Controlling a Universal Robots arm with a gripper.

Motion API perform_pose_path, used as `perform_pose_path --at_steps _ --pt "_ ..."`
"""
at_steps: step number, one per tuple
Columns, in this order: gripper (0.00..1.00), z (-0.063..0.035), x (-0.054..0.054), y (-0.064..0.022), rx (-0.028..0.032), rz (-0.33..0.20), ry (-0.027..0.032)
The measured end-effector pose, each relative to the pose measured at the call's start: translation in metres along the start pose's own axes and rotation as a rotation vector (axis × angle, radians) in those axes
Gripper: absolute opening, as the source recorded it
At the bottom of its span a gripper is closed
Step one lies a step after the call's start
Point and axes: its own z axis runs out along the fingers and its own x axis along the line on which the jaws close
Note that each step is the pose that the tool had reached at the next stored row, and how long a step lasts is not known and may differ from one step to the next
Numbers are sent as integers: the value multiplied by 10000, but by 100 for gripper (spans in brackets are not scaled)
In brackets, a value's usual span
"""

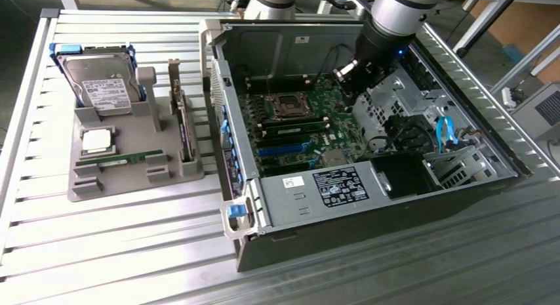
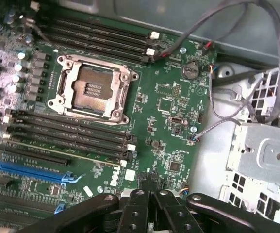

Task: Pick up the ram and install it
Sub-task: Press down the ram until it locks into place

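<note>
Exterior view first: the ram [image 1: 295, 126] is being read as the slim green stick standing on edge in a slot of the motherboard [image 2: 173, 111], inside the open computer case [image 1: 289, 46], though that is being offered as a judgement, since an identical stick is being shown elsewhere. The gripper [image 2: 147, 194] is being held just above the board, near the end of the lower bank of slots, with its jaws pressed fully together and nothing being carried between them.

Handling is being judged like this: the ram is being taken as light, stiff and thin, with a brittle board and delicate chips and contacts. A hold is being advised on the bare long edges near the middle, with the chips and the gold contacts being left alone, and any push being spread evenly along the top edge.

Counts are being called now. Two green sticks are being counted: one in the slot, and a second stick [image 1: 122, 159] lying in the grey tray [image 1: 131, 183], well apart from the case. One hard drive [image 1: 101, 85], one processor [image 1: 96, 141] and one upright expansion card [image 1: 182, 121] are being seen on that tray. One empty processor socket [image 2: 91, 87] and two banks of slots are being counted on the board.
</note>
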Motion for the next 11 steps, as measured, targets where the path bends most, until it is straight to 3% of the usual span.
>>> perform_pose_path --at_steps 8,11 --pt "11 5 0 0 104 2169 -83" --pt "11 5 0 0 106 2194 -84"
